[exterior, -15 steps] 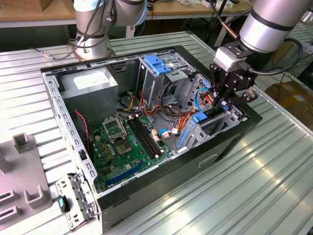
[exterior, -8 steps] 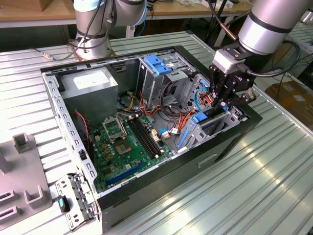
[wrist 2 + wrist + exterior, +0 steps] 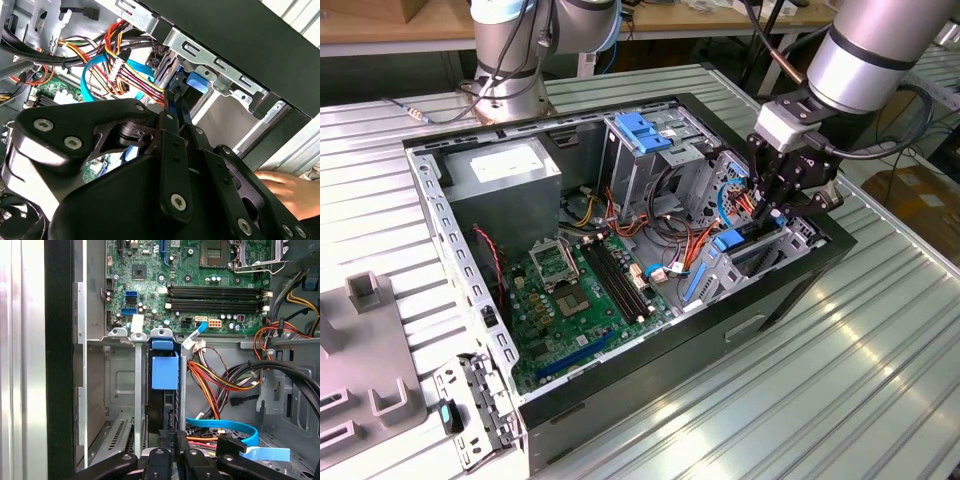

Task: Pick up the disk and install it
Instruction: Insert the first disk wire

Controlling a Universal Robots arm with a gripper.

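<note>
First wrist view shows hand [image 3: 176, 442] lowered, clenched on upright disk [image 3: 164, 374] in its bay.

Your computer case [image 3: 800, 275] sits mid-frame on the bench [image 3: 840, 380] in the exterior view. Inside it, the motherboard [image 3: 580, 290] lies lower left, the power supply [image 3: 505, 175] upper left, and the pincer [image 3: 775, 205] right, over the drive bay [image 3: 740, 255].

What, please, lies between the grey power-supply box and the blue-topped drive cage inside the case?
In the exterior view, a gap separates the power-supply box from the drive cage; yellow and red wires run through it.
</note>
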